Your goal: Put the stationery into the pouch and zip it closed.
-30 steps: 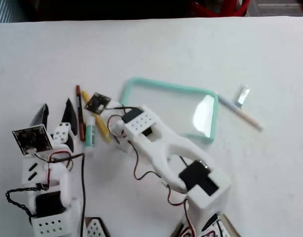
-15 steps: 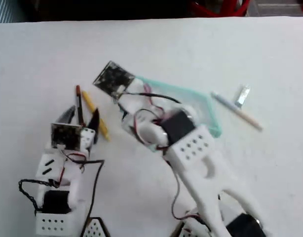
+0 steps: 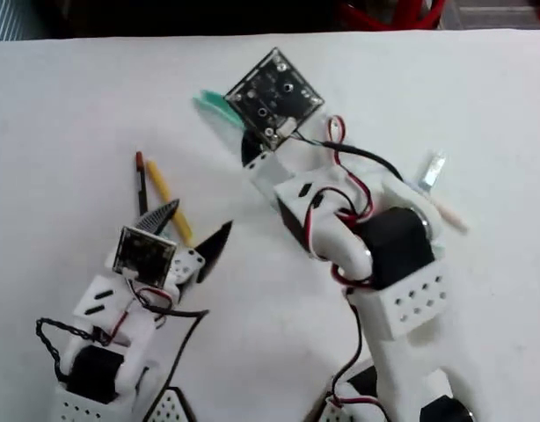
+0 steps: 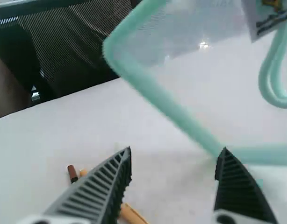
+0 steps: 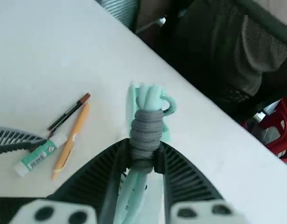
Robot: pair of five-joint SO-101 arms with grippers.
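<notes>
At the left, the left gripper (image 3: 187,230) sits low over the white table (image 3: 76,105). Its two dark fingers are spread wide with nothing between them. Just beyond its fingertips lie a brown pen (image 3: 140,180) and a yellow pencil (image 3: 169,204), side by side, and a glue stick (image 5: 38,156) lies just beside one finger. The spread stance looks ready to close on one of these, none of which is packed yet.

Farther right, the right gripper (image 5: 143,151) has its fingers pinched tight on the bunched mint-green edge of the clear pouch (image 4: 148,88), at a grey band wound round that edge. The pouch appears lifted off the table, hanging from those fingertips above and ahead of the left gripper's open fingers. It is probably held up so its mouth can be offered for loading.

At the far right, well clear of both sets of fingers, a pale pen (image 3: 450,215) lies on the table near a small metal clip (image 3: 433,169).
</notes>
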